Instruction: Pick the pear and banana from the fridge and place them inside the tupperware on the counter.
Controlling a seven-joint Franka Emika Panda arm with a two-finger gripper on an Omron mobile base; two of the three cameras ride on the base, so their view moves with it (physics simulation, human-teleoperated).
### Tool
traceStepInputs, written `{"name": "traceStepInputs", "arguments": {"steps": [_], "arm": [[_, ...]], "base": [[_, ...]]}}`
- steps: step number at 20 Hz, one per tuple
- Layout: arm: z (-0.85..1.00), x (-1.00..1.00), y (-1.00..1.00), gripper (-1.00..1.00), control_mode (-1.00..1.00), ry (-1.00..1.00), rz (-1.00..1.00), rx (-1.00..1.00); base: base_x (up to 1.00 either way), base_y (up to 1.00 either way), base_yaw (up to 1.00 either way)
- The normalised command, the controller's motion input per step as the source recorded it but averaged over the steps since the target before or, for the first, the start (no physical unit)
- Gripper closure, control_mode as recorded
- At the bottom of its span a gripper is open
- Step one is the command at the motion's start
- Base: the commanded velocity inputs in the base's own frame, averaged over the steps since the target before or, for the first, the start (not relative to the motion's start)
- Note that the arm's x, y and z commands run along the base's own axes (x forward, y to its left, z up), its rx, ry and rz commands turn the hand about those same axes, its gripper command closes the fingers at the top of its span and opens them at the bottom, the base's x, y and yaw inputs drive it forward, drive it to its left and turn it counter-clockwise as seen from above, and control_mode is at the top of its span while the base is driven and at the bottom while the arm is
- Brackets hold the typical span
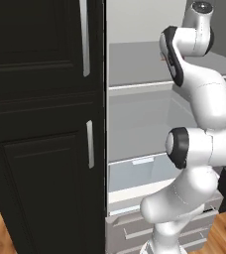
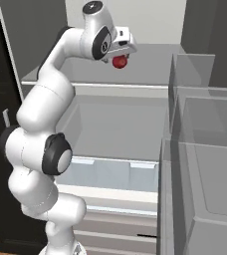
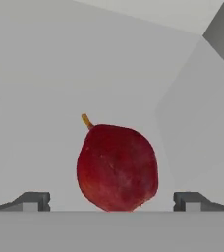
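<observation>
1. Gripper (image 3: 112,201) spread wide, one dark fingertip (image 3: 33,201) either side of the pear (image 3: 117,167), a clear gap on both sides, nothing clamped.
2. Pear dark red, short tan stem tipped up and left in the hand view; resting on the pale grey upper shelf (image 2: 150,67) of the fridge (image 2: 135,20), just under the hand in the right base view.
3. Nothing standing between fingers and fruit; plain grey shelf surface behind it.
4. Below the shelf: an open pale compartment, then a translucent drawer (image 1: 135,173), then grey lower drawers (image 1: 130,230).
5. Door bins (image 2: 200,164) of clear plastic close on the right in the right base view.
6. Black panelled cabinet (image 1: 40,124) with silver handles on the left in the left base view; there, pear hidden behind the arm.
7. No readable writing or labels anywhere.
</observation>
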Motion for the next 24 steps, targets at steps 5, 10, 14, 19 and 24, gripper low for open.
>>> {"name": "traceStepInputs", "arguments": {"steps": [5,10,14,19,24], "arm": [[-0.11,0.36,-0.05,-1.00,-1.00,0.00,0.00,0.00],[-0.10,0.11,-0.04,-1.00,-1.00,0.00,0.00,0.00],[-0.10,0.00,-0.02,-1.00,-1.00,0.00,0.00,0.00],[-0.19,0.00,0.00,1.00,-1.00,0.06,0.00,0.00],[-0.19,-0.12,0.00,1.00,-1.00,0.01,0.00,0.00]], "base": [[0.00,0.00,0.00],[0.00,0.00,0.00],[0.00,0.00,0.00],[0.00,0.00,0.00],[0.00,0.00,0.00]]}}
